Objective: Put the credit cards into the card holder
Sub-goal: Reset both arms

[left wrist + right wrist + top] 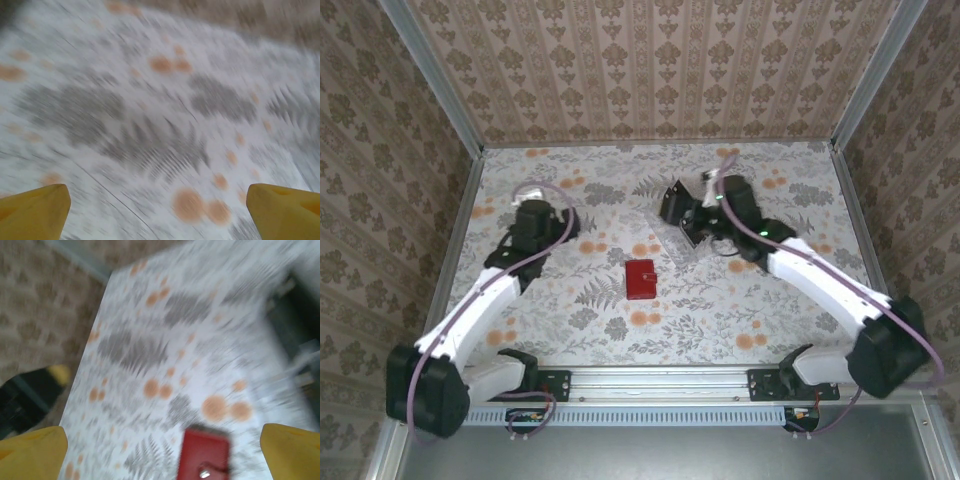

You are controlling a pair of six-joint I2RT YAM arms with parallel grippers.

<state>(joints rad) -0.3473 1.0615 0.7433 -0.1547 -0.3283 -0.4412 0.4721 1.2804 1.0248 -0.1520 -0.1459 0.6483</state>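
A small red card holder (641, 279) lies flat near the middle of the floral table, apparently closed. The left gripper (159, 202) and right gripper (164, 447) both have their yellow fingers spread wide, holding nothing. The holder looks light, thin and fairly stiff, so pinching across its long edges seems safest.
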